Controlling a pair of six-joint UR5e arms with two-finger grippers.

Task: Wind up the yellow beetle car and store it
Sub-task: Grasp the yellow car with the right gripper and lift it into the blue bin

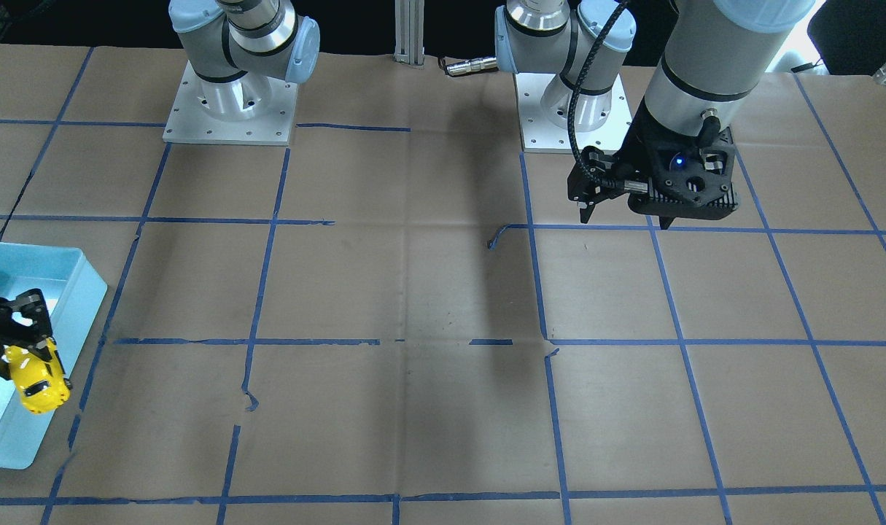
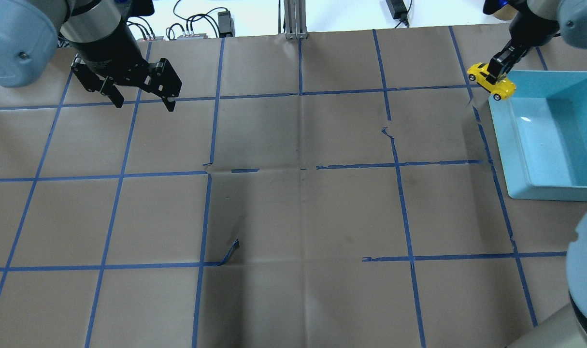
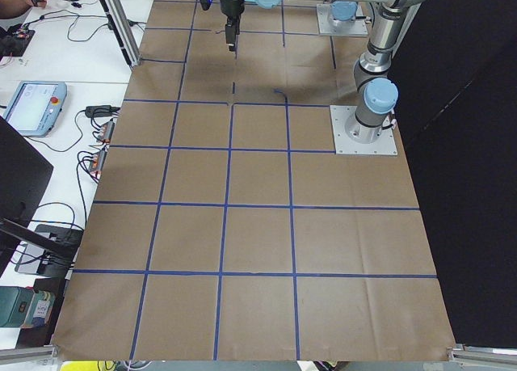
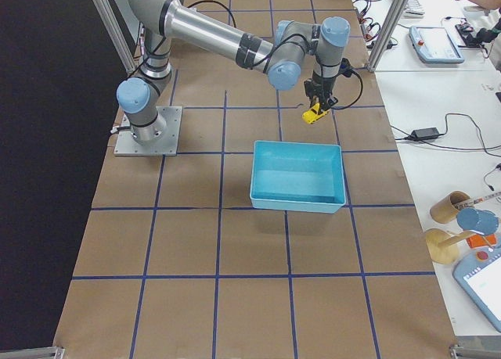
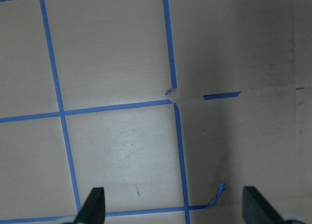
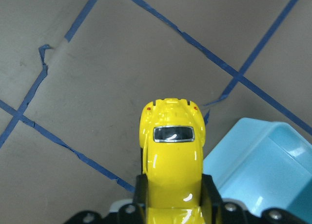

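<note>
The yellow beetle car [image 2: 491,80] is held in the air by my right gripper [image 2: 495,72], which is shut on it at the far corner of the light-blue bin [image 2: 549,188]. The car also shows in the front view [image 1: 40,375], in the right side view [image 4: 313,113] and in the right wrist view [image 6: 171,151], with a black finger on each side and the bin's corner [image 6: 253,155] below to the right. My left gripper [image 2: 143,102] is open and empty above the table's left side; its fingertips [image 5: 95,204] frame bare paper.
Brown paper with a blue tape grid [image 2: 300,166] covers the table. The bin holds nothing that I can see. The arm base plates [image 1: 231,109] stand at the robot's side. Cables and devices [image 4: 438,128] lie beyond the table's edge.
</note>
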